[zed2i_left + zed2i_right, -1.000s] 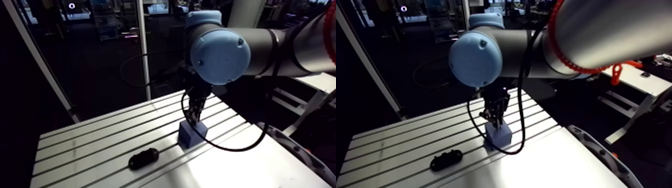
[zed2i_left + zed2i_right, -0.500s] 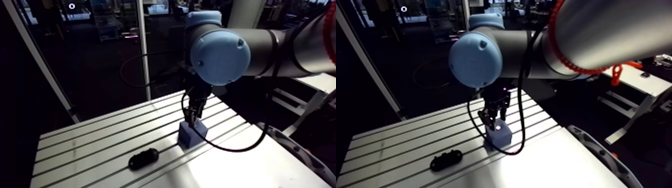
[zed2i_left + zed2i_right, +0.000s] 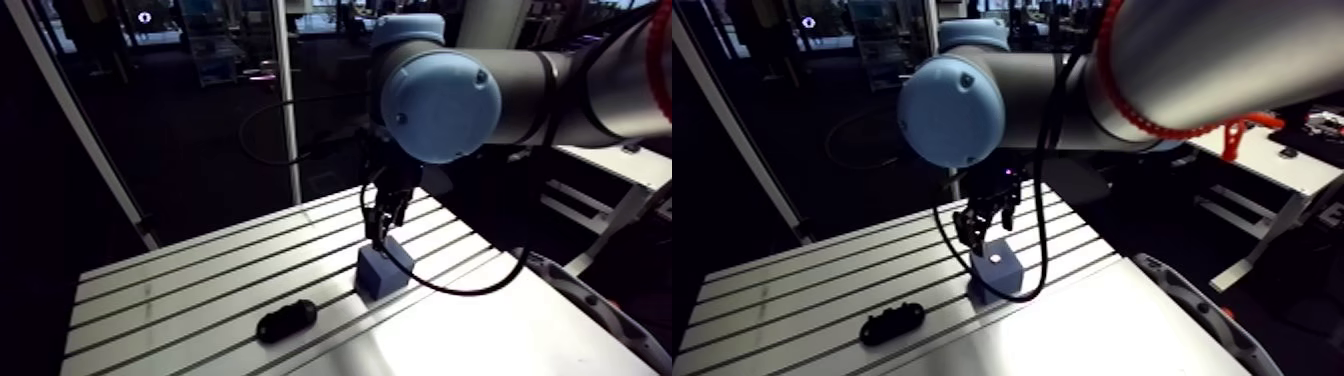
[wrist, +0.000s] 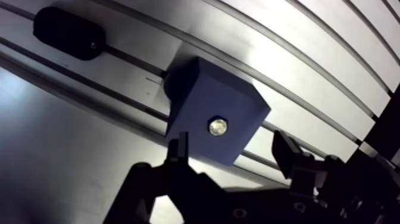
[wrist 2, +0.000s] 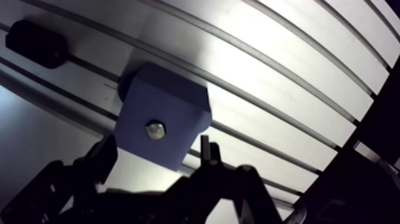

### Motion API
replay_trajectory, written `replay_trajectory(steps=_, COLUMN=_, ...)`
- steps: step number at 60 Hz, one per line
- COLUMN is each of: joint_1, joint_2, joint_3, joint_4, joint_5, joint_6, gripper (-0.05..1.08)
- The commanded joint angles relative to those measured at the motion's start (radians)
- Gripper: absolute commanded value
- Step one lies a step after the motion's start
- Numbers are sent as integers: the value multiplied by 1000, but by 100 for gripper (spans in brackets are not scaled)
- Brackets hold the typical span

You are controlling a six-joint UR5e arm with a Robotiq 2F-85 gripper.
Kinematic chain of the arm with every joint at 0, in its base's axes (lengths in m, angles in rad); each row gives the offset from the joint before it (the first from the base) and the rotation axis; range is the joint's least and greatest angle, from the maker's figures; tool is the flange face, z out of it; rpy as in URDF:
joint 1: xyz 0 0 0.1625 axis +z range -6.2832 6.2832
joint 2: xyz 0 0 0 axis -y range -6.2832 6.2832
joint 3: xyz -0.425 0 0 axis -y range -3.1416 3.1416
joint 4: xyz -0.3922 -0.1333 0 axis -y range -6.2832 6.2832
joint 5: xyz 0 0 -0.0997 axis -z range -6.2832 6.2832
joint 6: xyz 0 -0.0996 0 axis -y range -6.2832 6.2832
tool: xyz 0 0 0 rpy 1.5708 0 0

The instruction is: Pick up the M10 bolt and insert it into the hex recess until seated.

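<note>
A blue block (image 4: 196, 101) stands on the slotted aluminium table (image 3: 170, 295). The silvery hex head of the M10 bolt (image 4: 217, 126) sits in the recess in the block's top face and looks level with it. My gripper (image 4: 231, 143) hangs just above the block, open, its two dark fingers (image 4: 178, 146) apart on either side of the bolt head and touching nothing. In the arm view the gripper (image 3: 385, 222) is a short way over the block (image 3: 380, 272), with the bolt a bright dot (image 3: 994, 258) on the top face.
A black oblong part (image 4: 68, 33) lies across a table slot beyond the block, nearer the table's front in the arm view (image 3: 287, 320). A smooth plate (image 3: 480, 340) adjoins the slotted surface at the front right.
The fingers were shut on the bolt at the block; since then they have spread and the gripper has risen a little. The bolt stays in the block.
</note>
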Motion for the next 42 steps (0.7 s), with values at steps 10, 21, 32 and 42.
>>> replay_trajectory(steps=10, joint_1=-2, joint_2=-8, joint_3=-13, joint_4=2, joint_5=41, joint_6=118, gripper=108)
replay_trajectory(steps=21, joint_1=-4, joint_2=1, joint_3=-16, joint_4=3, joint_5=26, joint_6=291, gripper=108)
replay_trajectory(steps=32, joint_1=-2, joint_2=11, joint_3=-27, joint_4=50, joint_5=-44, joint_6=471, gripper=108)
replay_trajectory(steps=42, joint_1=-2, joint_2=26, joint_3=-62, joint_4=140, joint_5=-46, joint_6=533, gripper=108)
